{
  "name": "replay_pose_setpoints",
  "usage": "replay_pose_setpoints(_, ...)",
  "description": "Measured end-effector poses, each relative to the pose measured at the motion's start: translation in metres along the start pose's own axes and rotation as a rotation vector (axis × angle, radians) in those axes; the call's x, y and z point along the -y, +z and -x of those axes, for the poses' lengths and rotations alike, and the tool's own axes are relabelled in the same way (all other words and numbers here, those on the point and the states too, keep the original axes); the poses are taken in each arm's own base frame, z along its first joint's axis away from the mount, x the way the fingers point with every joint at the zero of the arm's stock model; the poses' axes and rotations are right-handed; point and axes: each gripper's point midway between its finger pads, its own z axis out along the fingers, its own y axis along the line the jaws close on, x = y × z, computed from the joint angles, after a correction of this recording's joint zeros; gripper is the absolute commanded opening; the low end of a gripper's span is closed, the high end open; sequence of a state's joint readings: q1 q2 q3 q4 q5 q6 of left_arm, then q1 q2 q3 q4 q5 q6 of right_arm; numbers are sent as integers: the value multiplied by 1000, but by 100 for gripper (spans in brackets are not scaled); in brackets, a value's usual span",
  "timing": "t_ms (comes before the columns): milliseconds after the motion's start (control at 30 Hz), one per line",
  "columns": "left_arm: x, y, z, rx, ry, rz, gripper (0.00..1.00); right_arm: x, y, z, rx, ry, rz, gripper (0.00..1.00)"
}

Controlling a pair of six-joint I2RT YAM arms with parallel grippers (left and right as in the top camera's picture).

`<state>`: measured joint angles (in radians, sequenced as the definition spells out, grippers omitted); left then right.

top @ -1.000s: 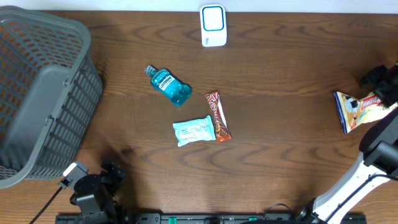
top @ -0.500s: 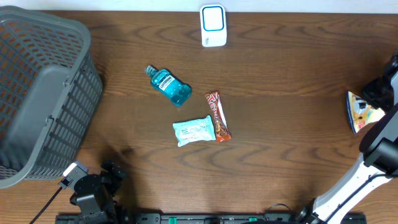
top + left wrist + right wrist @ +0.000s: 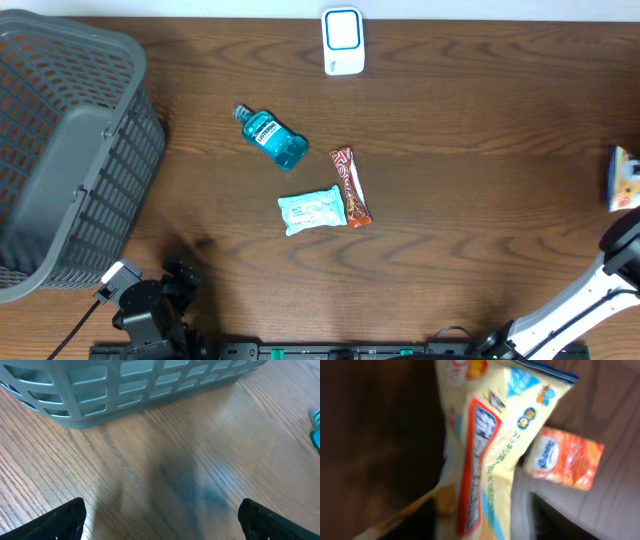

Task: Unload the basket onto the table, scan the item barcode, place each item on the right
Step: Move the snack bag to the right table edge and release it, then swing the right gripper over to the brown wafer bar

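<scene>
Filling right wrist view: blurred snack bag [image 3: 485,450], apparently just released by right gripper; left gripper [image 3: 160,521] spread wide.

On the wooden desk [image 3: 470,230], a grey plastic basket [image 3: 60,150] sits at the left, a blue mouthwash bottle [image 3: 270,137] lies near the middle, below it a candy bar [image 3: 350,186] lies right beside a pale wipes pack [image 3: 311,210], and an orange tissue packet [image 3: 565,458] lies elsewhere.
</scene>
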<state>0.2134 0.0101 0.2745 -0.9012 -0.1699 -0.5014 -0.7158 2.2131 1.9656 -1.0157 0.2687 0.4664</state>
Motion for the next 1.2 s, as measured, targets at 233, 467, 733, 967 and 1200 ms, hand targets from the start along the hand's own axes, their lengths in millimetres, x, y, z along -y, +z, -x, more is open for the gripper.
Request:
replay_pose_setpoints(233, 0, 0, 0, 0, 0, 0, 98, -56, -65, -3, -138, -3, 386, 70)
replay_pose_setpoints(467, 0, 0, 0, 0, 0, 0, 98, -121, -134, -60, -388, -69, 747, 68)
replay_pose_setpoints(733, 0, 0, 0, 0, 0, 0, 98, -188, -211, -185, -610, -372, 849, 61)
replay_pose_setpoints(967, 0, 0, 0, 0, 0, 0, 98, -226, -243, -309, -519, -782, 696, 62)
replay_pose_setpoints(1200, 0, 0, 0, 0, 0, 0, 98, -234, -271, -413, -233, -1140, 524, 72)
